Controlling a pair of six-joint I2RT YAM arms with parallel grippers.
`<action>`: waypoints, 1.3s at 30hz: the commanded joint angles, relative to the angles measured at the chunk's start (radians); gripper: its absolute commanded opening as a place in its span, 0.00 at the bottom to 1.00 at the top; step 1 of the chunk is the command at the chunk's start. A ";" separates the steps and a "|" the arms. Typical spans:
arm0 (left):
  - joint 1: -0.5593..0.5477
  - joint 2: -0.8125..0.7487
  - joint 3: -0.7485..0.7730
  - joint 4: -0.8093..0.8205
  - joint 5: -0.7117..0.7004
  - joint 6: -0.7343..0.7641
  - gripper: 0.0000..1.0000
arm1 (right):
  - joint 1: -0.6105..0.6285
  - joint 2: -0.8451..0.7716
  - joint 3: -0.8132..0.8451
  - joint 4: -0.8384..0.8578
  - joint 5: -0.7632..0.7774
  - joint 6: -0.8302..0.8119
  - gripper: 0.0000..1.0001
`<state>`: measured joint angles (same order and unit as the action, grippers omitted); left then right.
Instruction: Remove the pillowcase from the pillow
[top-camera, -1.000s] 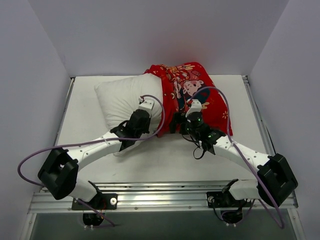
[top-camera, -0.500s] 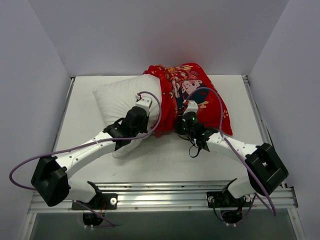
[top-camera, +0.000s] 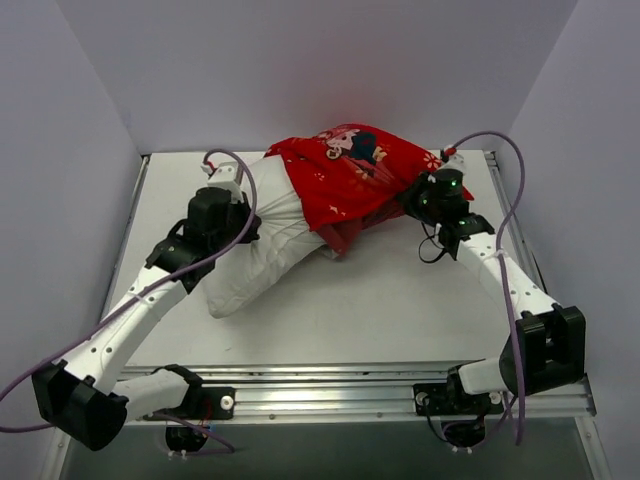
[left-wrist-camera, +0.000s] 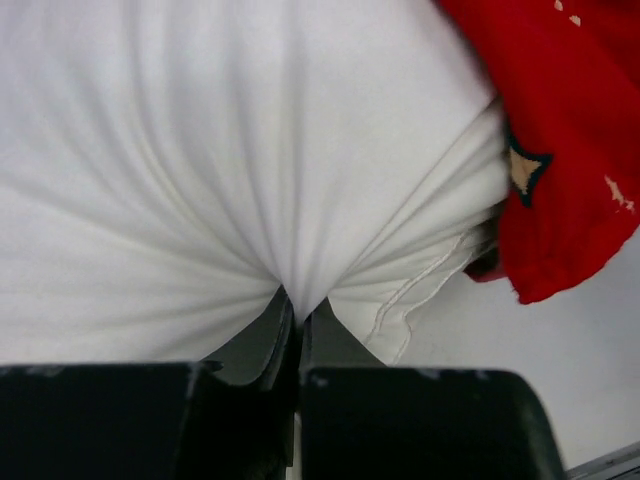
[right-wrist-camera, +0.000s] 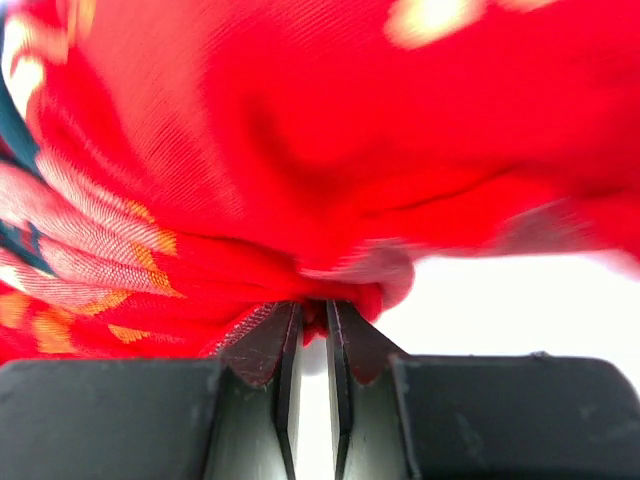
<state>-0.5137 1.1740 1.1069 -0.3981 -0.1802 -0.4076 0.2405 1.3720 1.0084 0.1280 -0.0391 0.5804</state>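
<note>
The white pillow (top-camera: 262, 240) lies slanted across the table, its near-left half bare. The red printed pillowcase (top-camera: 350, 175) covers its far-right half and is stretched toward the right. My left gripper (top-camera: 248, 205) is shut on a pinch of the pillow's white fabric (left-wrist-camera: 290, 200), which fans out in folds from the fingertips (left-wrist-camera: 297, 305). A hem of the pillowcase (left-wrist-camera: 560, 150) shows at the upper right of the left wrist view. My right gripper (top-camera: 412, 200) is shut on a bunched fold of the pillowcase (right-wrist-camera: 300, 200) at its right edge, the cloth pinched between the fingertips (right-wrist-camera: 313, 308).
The white table (top-camera: 400, 300) is walled by white panels at the back and both sides. A metal rail (top-camera: 330, 385) runs along the near edge by the arm bases. Purple cables loop from both arms.
The right gripper closed on the pillowcase and pulled it right and back. The left arm, still shut on the pillow, swung left and back. The pillow turned and less white shows.
</note>
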 joint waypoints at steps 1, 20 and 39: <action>0.164 -0.117 0.096 -0.209 -0.225 0.018 0.02 | -0.232 -0.048 0.123 -0.070 0.349 -0.004 0.00; -0.061 -0.333 -0.064 -0.143 0.070 -0.016 0.02 | -0.078 -0.281 0.021 -0.175 -0.037 -0.086 0.04; 0.018 -0.071 0.215 -0.294 -0.006 -0.177 0.94 | 0.433 0.015 0.309 -0.298 0.177 -0.298 0.63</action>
<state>-0.5896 0.9810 1.2175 -0.7113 -0.1532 -0.5503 0.6537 1.3624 1.2396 -0.1608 0.0731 0.3611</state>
